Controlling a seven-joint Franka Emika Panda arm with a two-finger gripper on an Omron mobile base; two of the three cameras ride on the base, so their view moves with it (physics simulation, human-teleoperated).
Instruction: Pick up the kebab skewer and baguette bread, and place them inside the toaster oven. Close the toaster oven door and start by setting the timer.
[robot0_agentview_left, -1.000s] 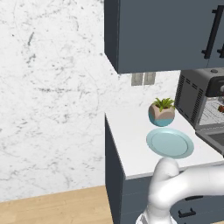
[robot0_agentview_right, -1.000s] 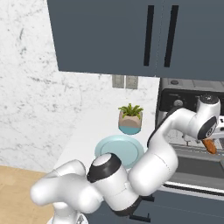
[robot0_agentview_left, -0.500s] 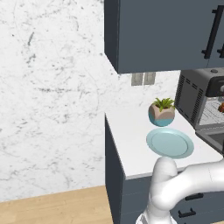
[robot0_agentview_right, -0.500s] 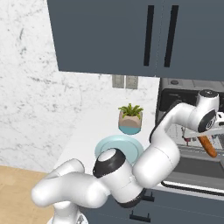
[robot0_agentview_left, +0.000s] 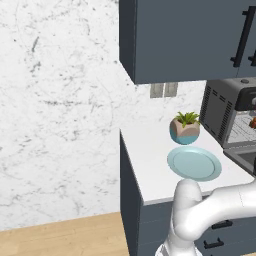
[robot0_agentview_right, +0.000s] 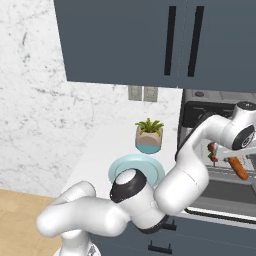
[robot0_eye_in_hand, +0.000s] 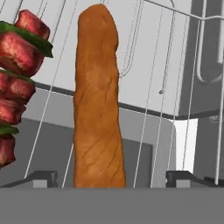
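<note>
End effector (robot0_eye_in_hand: 112, 177): mine, fingers spread wide, one tip at each side of the baguette bread, neither seen touching it.
Baguette bread (robot0_eye_in_hand: 97, 100): orange-brown loaf lying lengthwise on the wire rack (robot0_eye_in_hand: 175, 87), between my fingers; in the right base view it sticks out of the oven mouth, tilted down.
Kebab skewer (robot0_eye_in_hand: 15, 74): red chunks with green pieces, on the rack just beside the loaf.
Toaster oven (robot0_agentview_left: 216, 111): dark box with side vents, at the tabletop's (robot0_agentview_left: 145, 152) far end.
Toaster oven door (robot0_agentview_right: 225, 192): folded down, open.
Plate (robot0_agentview_left: 194, 163): light blue, on the tabletop.
Potted plant (robot0_agentview_left: 185, 127): behind the plate, near the oven.
</note>
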